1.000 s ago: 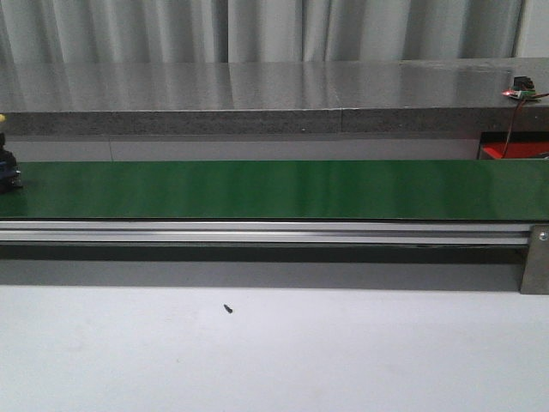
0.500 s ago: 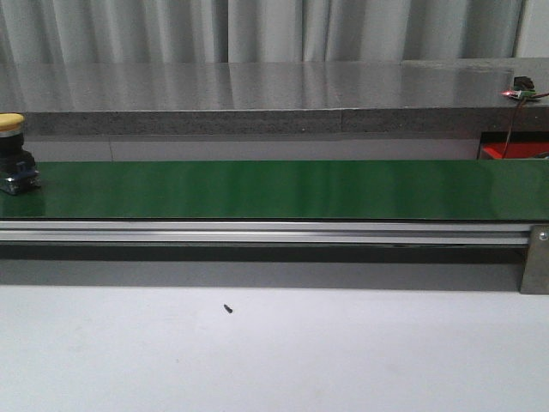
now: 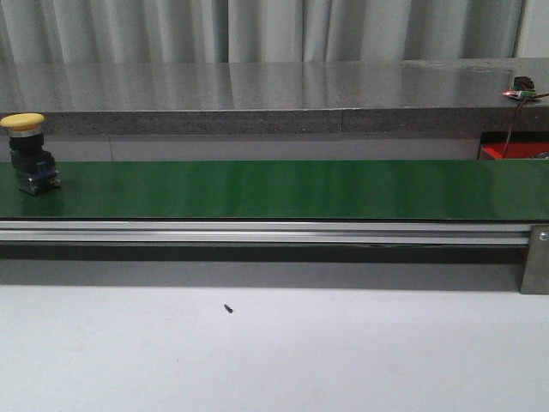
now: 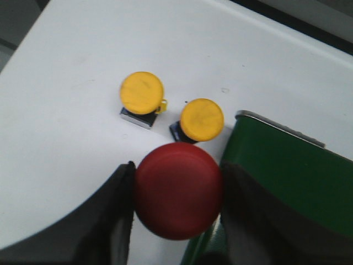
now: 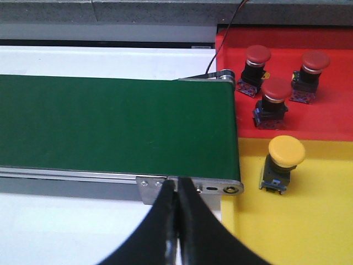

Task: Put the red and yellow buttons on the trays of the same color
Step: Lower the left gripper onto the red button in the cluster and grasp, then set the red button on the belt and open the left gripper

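A yellow button stands upright at the left end of the green conveyor belt.

The left tool is clenched on a red button beside the belt's end, near 2 yellow buttons on the white counter. The right tool is closed on nothing at the belt's other end, beside a red tray with 3 red buttons and a yellow tray with 1 yellow button.
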Robot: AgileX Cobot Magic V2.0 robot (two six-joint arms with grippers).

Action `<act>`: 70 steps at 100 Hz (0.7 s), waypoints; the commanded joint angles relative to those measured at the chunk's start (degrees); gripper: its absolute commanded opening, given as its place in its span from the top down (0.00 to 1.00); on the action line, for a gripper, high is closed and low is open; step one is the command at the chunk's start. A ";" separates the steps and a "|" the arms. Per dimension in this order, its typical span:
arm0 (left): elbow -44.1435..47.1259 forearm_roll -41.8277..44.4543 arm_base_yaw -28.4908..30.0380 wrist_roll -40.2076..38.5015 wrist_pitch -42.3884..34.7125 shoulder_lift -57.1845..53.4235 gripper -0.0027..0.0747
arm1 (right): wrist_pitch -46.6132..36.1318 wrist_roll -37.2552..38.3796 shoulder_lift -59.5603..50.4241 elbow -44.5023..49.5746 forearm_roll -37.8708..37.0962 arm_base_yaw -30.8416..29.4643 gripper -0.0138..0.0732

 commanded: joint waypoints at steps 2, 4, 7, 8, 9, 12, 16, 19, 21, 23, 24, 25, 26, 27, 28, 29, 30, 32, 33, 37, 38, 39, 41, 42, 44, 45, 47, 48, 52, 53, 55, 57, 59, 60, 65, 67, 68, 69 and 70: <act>-1.72 -1.20 -2.18 0.39 -2.23 -3.34 0.78 | -4.00 -0.58 -0.14 -1.57 0.25 0.11 0.98; -1.72 -1.20 -2.60 0.39 -2.23 -3.34 0.78 | -4.00 -0.58 -0.14 -1.57 0.25 0.11 0.98; -1.72 -1.20 -3.16 0.39 -2.23 -3.34 0.78 | -4.00 -0.58 -0.14 -1.57 0.25 0.11 0.98; -1.72 -1.10 -3.37 0.39 -2.23 -3.34 0.78 | -4.00 -0.58 -0.14 -1.57 0.25 0.11 0.98; -1.72 -1.12 -3.49 0.39 -2.23 -3.34 0.78 | -4.00 -0.58 -0.14 -1.57 0.25 0.11 0.98; -1.61 -1.12 -3.82 0.39 -2.32 -3.34 0.78 | -4.00 -0.58 -0.14 -1.57 0.25 0.11 0.98; -1.38 -1.12 -4.44 0.39 -2.32 -3.34 0.78 | -4.00 -0.58 -0.14 -1.57 0.25 0.11 0.98; -1.22 -1.12 -4.72 0.39 -2.32 -3.34 0.78 | -4.00 -0.58 -0.14 -1.57 0.25 0.11 0.98; -1.06 -0.97 -5.02 0.49 -2.32 -3.34 0.78 | -4.00 -0.58 -0.14 -1.57 0.25 0.11 0.98; -0.77 -0.84 -5.17 0.53 -2.32 -3.34 0.78 | -4.00 -0.58 -0.14 -1.57 0.25 0.11 0.98; -0.75 -0.84 -5.31 0.53 -2.32 -3.34 0.78 | -4.00 -0.58 -0.14 -1.57 0.25 0.11 0.98; -0.46 -0.84 -5.32 0.53 -2.32 -3.34 0.78 | -4.00 -0.58 -0.14 -1.57 0.25 0.11 0.98; -0.35 -0.84 -5.43 0.53 -2.32 -3.34 0.78 | -4.00 -0.58 -0.14 -1.57 0.25 0.11 0.98; -0.11 -0.84 -5.44 0.53 -2.32 -3.34 0.78 | -4.00 -0.58 -0.14 -1.57 0.25 0.11 0.98; 0.01 -0.84 -5.44 0.53 -2.32 -3.34 0.78 | -4.00 -0.58 -0.14 -1.57 0.25 0.11 0.98; 0.22 -0.84 -5.54 0.58 -2.32 -3.34 0.78 | -4.00 -0.58 -0.14 -1.57 0.25 0.11 0.98; 0.34 -0.84 -5.53 0.58 -2.32 -3.34 0.78 | -4.00 -0.58 -0.14 -1.57 0.25 0.11 0.98; 0.77 -0.84 -5.64 0.58 -2.21 -3.34 0.78 | -4.00 -0.58 -0.14 -1.57 0.25 0.11 0.98; 0.92 -0.84 -5.77 0.58 -2.21 -3.34 0.78 | -4.00 -0.58 -0.14 -1.57 0.25 0.11 0.98; 1.77 -0.84 -5.78 0.58 -2.35 -3.34 0.78 | -4.00 -0.58 -0.14 -1.57 0.25 0.11 0.98; 1.93 -0.94 -5.90 0.58 -2.35 -3.34 0.78 | -4.00 -0.58 -0.14 -1.57 0.25 0.11 0.98; 2.24 -0.94 -5.99 0.67 -2.49 -3.34 0.78 | -4.05 -0.58 -0.14 -1.57 0.25 0.11 0.98; 2.64 -0.94 -6.14 0.67 -2.63 -3.34 0.78 | -4.05 -0.58 -0.14 -1.57 0.25 0.11 0.98; 2.77 -0.94 -6.16 0.67 -2.63 -3.34 0.78 | -4.05 -0.58 -0.14 -1.57 0.25 0.11 0.98; 3.13 -0.94 -6.24 0.83 -2.98 -3.34 0.78 | -4.05 -0.58 -0.14 -1.57 0.25 0.11 0.98; 3.25 -0.94 -6.29 0.83 -3.10 -3.34 0.78 | -4.05 -0.58 -0.14 -1.57 0.25 0.11 0.98; 3.57 -0.94 -6.40 0.83 -3.48 -3.34 0.78 | -4.05 -0.58 -0.14 -1.57 0.25 0.11 0.98; 3.77 -0.94 -6.50 0.83 -3.56 -3.34 0.78 | -4.05 -0.58 -0.14 -1.57 0.25 0.11 0.98; 4.19 -0.94 -6.54 0.83 -4.13 -3.34 0.78 | -4.11 -0.58 -0.14 -1.57 0.25 0.11 0.98; 4.37 -0.94 -6.54 0.83 -4.14 -3.34 0.78 | -4.11 -0.58 -0.14 -1.57 0.25 0.11 0.98; 4.63 -1.04 -6.54 0.83 -4.30 -3.34 0.78 | -4.11 -0.58 -0.14 -1.57 0.25 0.11 0.98; 4.73 -1.05 -6.54 0.83 -4.30 -3.34 0.78 | -4.11 -0.58 -0.14 -1.57 0.25 0.11 0.98; 4.87 -1.20 -6.54 0.83 -4.30 -3.23 0.78 | -4.11 -0.58 -0.14 -1.57 0.25 0.11 0.98; 4.96 -1.20 -6.54 0.83 -4.30 -3.23 0.78 | -4.11 -0.58 -0.14 -1.57 0.25 0.11 0.98; 5.08 -1.20 -6.54 0.83 -4.30 -3.23 0.78 | -4.11 -0.58 -0.14 -1.57 0.25 0.11 0.98; 5.08 -1.32 -6.54 0.83 -4.12 -3.23 0.78 | -4.11 -0.58 -0.14 -1.57 0.25 0.11 0.98; 5.08 -1.33 -6.54 0.83 -4.02 -3.23 0.78 | -4.11 -0.58 -0.14 -1.57 0.25 0.11 0.98; 5.08 -1.46 -6.54 0.83 -4.02 -3.23 0.78 | -4.11 -0.58 -0.14 -1.57 0.25 0.11 0.98; 5.08 -1.46 -6.54 0.83 -4.02 -3.23 0.78 | -4.11 -0.58 -0.14 -1.57 0.25 0.11 0.98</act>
